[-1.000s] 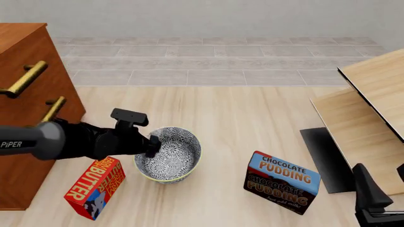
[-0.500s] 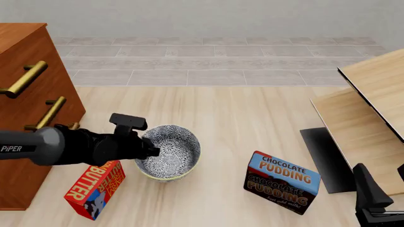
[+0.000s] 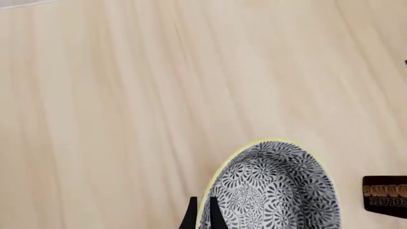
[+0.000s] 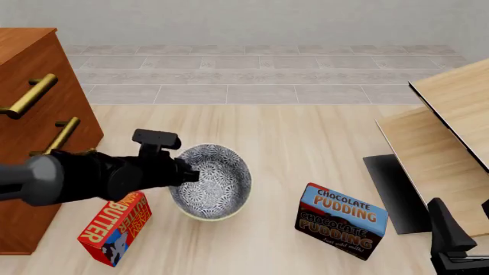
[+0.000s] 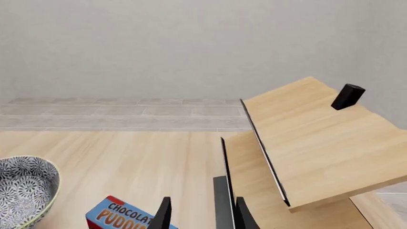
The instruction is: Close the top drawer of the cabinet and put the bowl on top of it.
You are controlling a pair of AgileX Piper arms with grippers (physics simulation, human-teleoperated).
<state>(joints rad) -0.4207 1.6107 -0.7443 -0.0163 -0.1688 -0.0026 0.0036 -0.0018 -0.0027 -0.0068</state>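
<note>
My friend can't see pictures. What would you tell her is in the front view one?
A black robot arm reaches in from the left, its pincer clamped on the near-left rim of a grey-and-white patterned bowl, which tilts on a pale wooden floor. A red butter box lies near the bowl, a chocolate pudding box stands to its right, and a reddish-brown cabinet with brass handles stands at far left.
</note>
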